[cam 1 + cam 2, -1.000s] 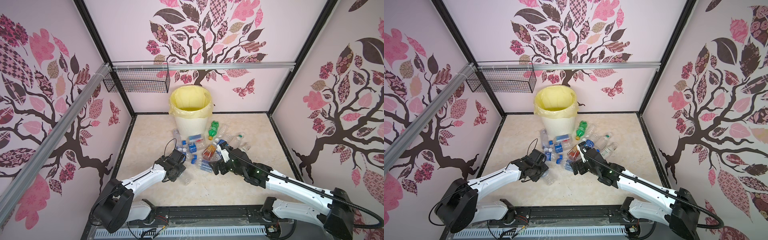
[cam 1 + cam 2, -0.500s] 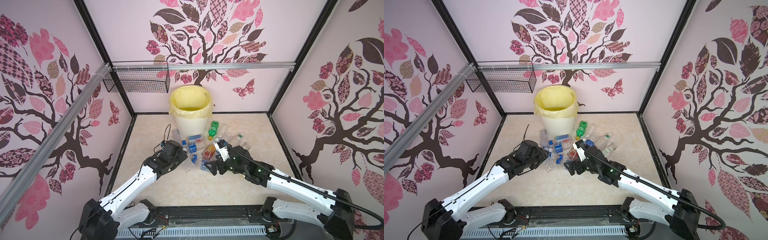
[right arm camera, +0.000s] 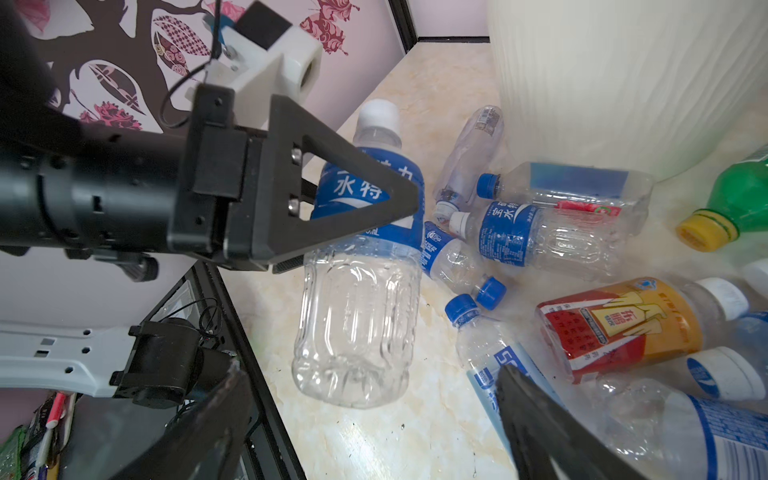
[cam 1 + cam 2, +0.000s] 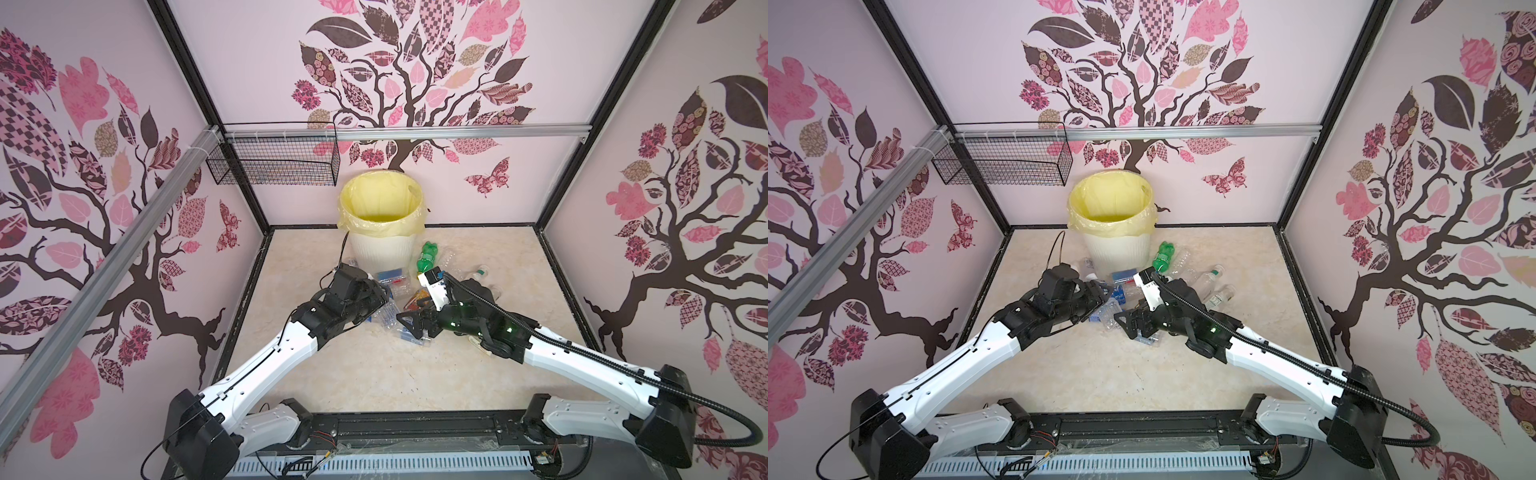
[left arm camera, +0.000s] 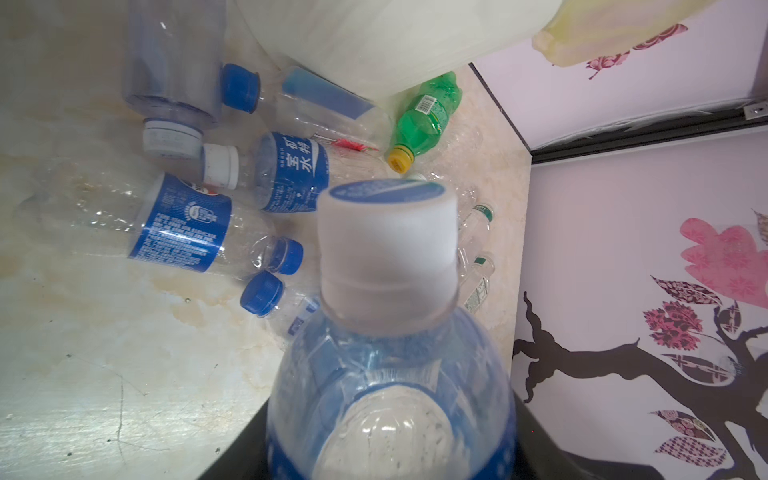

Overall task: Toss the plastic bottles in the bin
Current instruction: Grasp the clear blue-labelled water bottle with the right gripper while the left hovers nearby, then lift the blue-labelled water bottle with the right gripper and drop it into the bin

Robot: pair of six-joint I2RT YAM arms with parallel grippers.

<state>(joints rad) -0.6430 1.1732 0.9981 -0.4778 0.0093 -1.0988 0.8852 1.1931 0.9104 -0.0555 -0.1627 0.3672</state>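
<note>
Left pincer (image 3: 374,208) is gripping a blue-labelled bottle (image 3: 357,316) above the worktop (image 3: 395,436) near the bin (image 3: 623,83), cap pointing away from its wrist; right wrist view is showing its base. Right pincer (image 3: 372,386) is gaping empty.

the bin (image 4: 382,251) stands at the back of the floor (image 4: 374,374), midway across and close to the rear wall. a wire basket (image 4: 274,166) hangs on the rail above it and to its left, in the back left corner. the bottles (image 4: 395,286) lie heaped on the floor just before the bin's foot and spread to its right. one lying bottle (image 4: 428,255) rests beside the bin's right side, and two stray bottles (image 4: 1214,275) lie further right, apart from the heap. the left gripper (image 4: 376,299) is at the heap's left edge, with a held bottle (image 3: 357,316) between its jaws. the right gripper (image 4: 413,328) is just right of it, over the heap's near edge
</note>
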